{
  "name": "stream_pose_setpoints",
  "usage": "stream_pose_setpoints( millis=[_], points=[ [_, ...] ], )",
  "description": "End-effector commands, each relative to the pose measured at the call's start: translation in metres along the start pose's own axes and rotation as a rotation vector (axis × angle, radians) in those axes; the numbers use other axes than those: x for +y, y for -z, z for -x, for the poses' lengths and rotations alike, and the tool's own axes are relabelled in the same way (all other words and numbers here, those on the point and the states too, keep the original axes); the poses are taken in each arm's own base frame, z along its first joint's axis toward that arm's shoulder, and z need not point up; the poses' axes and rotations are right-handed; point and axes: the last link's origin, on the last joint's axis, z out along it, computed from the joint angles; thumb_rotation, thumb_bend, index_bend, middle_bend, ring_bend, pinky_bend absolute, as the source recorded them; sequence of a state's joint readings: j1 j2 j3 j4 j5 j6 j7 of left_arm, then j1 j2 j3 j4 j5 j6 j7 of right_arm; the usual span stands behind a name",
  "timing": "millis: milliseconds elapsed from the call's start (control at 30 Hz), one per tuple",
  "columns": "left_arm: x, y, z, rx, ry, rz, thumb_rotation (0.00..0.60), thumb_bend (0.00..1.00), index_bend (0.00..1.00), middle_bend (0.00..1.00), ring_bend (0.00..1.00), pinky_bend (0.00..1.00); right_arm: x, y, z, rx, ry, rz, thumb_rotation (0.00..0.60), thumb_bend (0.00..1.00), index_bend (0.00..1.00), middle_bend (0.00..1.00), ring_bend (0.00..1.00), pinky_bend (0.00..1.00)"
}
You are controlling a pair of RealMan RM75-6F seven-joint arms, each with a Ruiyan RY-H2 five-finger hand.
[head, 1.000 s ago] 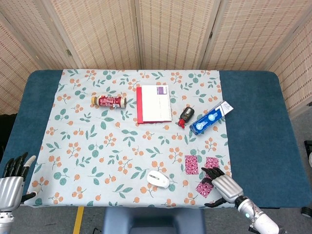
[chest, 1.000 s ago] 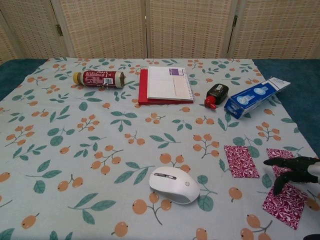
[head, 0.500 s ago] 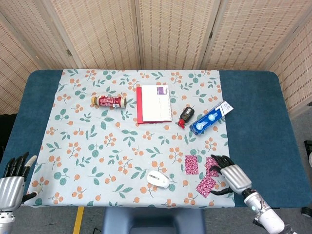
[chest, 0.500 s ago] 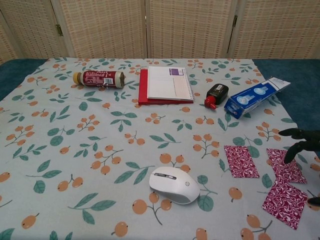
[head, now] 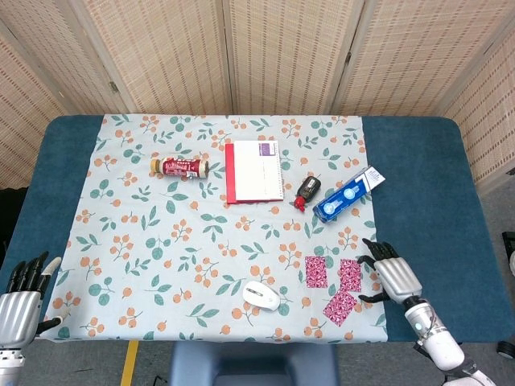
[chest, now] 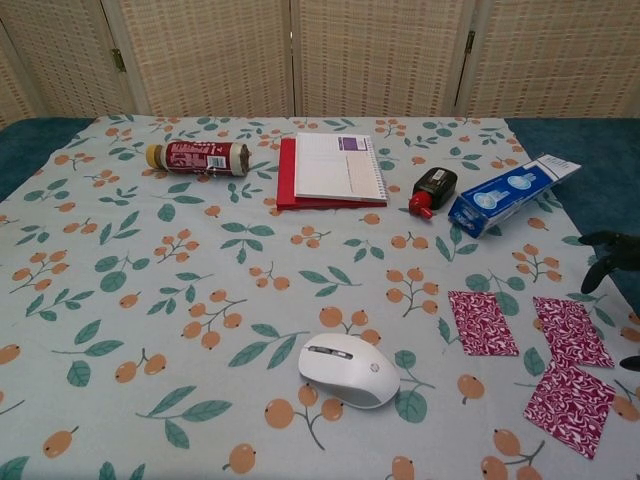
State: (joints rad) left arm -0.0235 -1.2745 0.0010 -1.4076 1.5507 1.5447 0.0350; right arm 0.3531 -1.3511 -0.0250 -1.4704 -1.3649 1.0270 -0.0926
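Three maroon patterned squares lie flat on the floral cloth near its front right: one [head: 316, 272] [chest: 482, 322], a second [head: 350, 274] [chest: 572, 331] to its right, a third [head: 339, 306] [chest: 568, 395] nearer the front edge. My right hand [head: 394, 277] hovers just right of them at the cloth's edge, fingers spread and holding nothing; only its fingertips [chest: 608, 258] show in the chest view. A white mouse [head: 261, 297] [chest: 349, 369] sits left of the squares. At the table's front left corner my left hand [head: 20, 301] is open and empty.
Further back lie a red-backed notebook [head: 254, 171] [chest: 333, 171], a red bottle on its side [head: 183, 167] [chest: 198, 157], a small black-and-red item [head: 306, 191] [chest: 432, 190] and a blue box [head: 348, 194] [chest: 512, 194]. Blue table [head: 426, 185] flanks the cloth.
My right hand has lifted off the front square and drawn away to the right and back, past the cloth's edge. The squares stay put. My left hand has not moved.
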Motion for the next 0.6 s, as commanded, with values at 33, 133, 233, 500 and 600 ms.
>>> stream_pose_setpoints(
  millis=[33, 133, 233, 500, 600],
  points=[
    [0.000, 0.000, 0.001, -0.003, -0.001, -0.002, 0.600, 0.23, 0.13, 0.03, 0.07, 0.00, -0.002, -0.006, 0.003, -0.009, 0.009, -0.001, 0.462, 0.11, 0.28, 0.02, 0.00, 0.00],
    [-0.001, 0.000, 0.001, -0.004, 0.000, -0.005, 0.600, 0.23, 0.13, 0.03, 0.07, 0.00, -0.003, -0.010, 0.006, -0.017, 0.015, 0.002, 0.463, 0.11, 0.28, 0.02, 0.00, 0.00],
    [-0.002, 0.000, 0.001, -0.004, -0.001, -0.009, 0.600, 0.23, 0.13, 0.03, 0.07, 0.00, -0.007, -0.010, 0.008, -0.020, 0.019, -0.012, 0.461, 0.11, 0.28, 0.01, 0.00, 0.00],
    [0.000, 0.000, 0.002, -0.007, 0.001, -0.002, 0.600, 0.23, 0.13, 0.03, 0.07, 0.00, -0.003, -0.016, 0.008, -0.004, 0.029, 0.012, 0.462, 0.11, 0.27, 0.02, 0.00, 0.00],
    [0.000, -0.001, 0.002, -0.007, 0.000, -0.002, 0.600, 0.23, 0.13, 0.03, 0.07, 0.00, -0.004, -0.018, 0.011, -0.005, 0.035, 0.014, 0.463, 0.11, 0.26, 0.01, 0.00, 0.00]
  ],
)
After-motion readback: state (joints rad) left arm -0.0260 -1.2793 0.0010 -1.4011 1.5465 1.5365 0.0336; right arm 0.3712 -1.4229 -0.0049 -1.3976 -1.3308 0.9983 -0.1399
